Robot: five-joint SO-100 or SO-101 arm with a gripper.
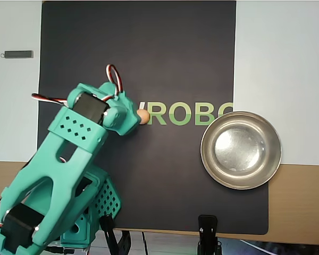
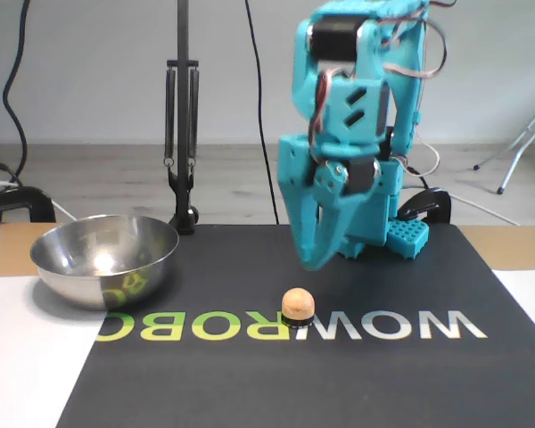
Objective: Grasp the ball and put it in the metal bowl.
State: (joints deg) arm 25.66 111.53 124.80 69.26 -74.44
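Note:
The ball (image 2: 298,304) is a small pale orange-tan dome-topped piece with a black base, resting on the black mat among the green printed letters; it also shows in the overhead view (image 1: 144,117). My teal gripper (image 2: 309,259) points down and hangs just above and slightly behind the ball, not touching it. Its fingers meet at the tips and hold nothing. In the overhead view the gripper (image 1: 132,124) covers the ball's left side. The metal bowl (image 2: 71,267) is shiny, shallow and empty, standing at the left of the fixed view and at the right of the overhead view (image 1: 208,159).
The black mat (image 1: 165,58) with green lettering lies on a white and tan table. A black clamp stand (image 2: 181,134) rises behind the bowl. The arm's base (image 2: 401,234) sits at the mat's far edge. A small dark bar (image 1: 18,54) lies off the mat.

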